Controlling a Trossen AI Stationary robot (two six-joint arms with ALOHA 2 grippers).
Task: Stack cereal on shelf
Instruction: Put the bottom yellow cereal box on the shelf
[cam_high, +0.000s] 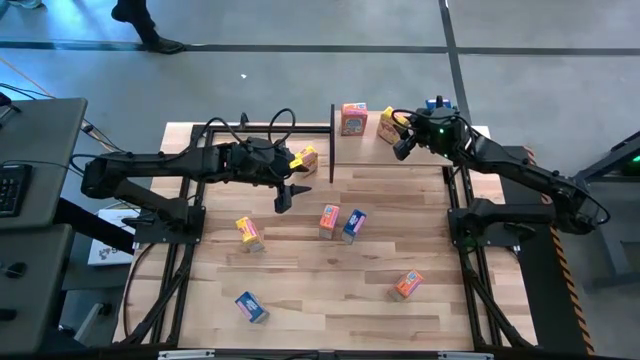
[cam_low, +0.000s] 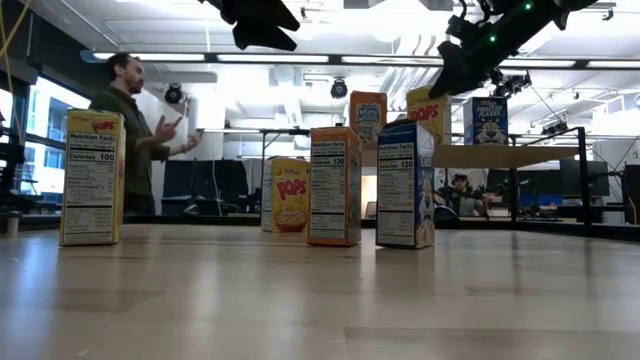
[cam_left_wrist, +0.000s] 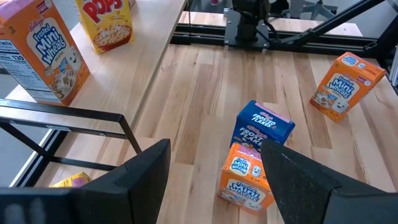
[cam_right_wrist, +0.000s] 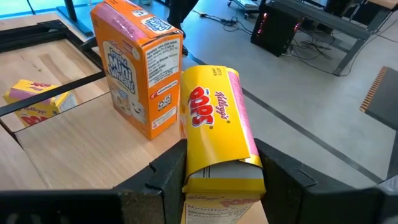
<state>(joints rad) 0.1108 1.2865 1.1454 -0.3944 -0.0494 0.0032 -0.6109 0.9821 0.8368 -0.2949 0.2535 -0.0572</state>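
Item, nearest my lens: yellow Pops box (cam_right_wrist: 217, 134), clamped between the right gripper's (cam_right_wrist: 221, 171) fingers, top end up, leaning over the shelf (cam_right_wrist: 81, 134). I hold it by its upper end, I judge so that the bottom stays free to stand beside what is already there.

Item: orange Frosted Mini-Wheats box (cam_right_wrist: 137, 68), upright on the shelf just beside the held box, its narrow side toward me. In the high view a blue box (cam_high: 437, 104) sits at the shelf's far end, mostly hidden behind the right arm.

Item: left gripper (cam_high: 284, 196), jaws standing wide and empty, hovering over the table's middle. Below and ahead of it, an orange Mini-Wheats box (cam_left_wrist: 245, 175) and a blue Frosted Flakes box (cam_left_wrist: 263, 127) stand close together; it appears lined up to take one of them next.

Item: further cereal loose on the tabletop (cam_high: 320, 290): a second Pops box (cam_high: 305, 158) near the shelf's left posts, a yellow box (cam_high: 249, 232), a blue box (cam_high: 251, 306), an orange box (cam_high: 407, 285), well apart.

Item: a person (cam_low: 135, 130) stands beyond the table.
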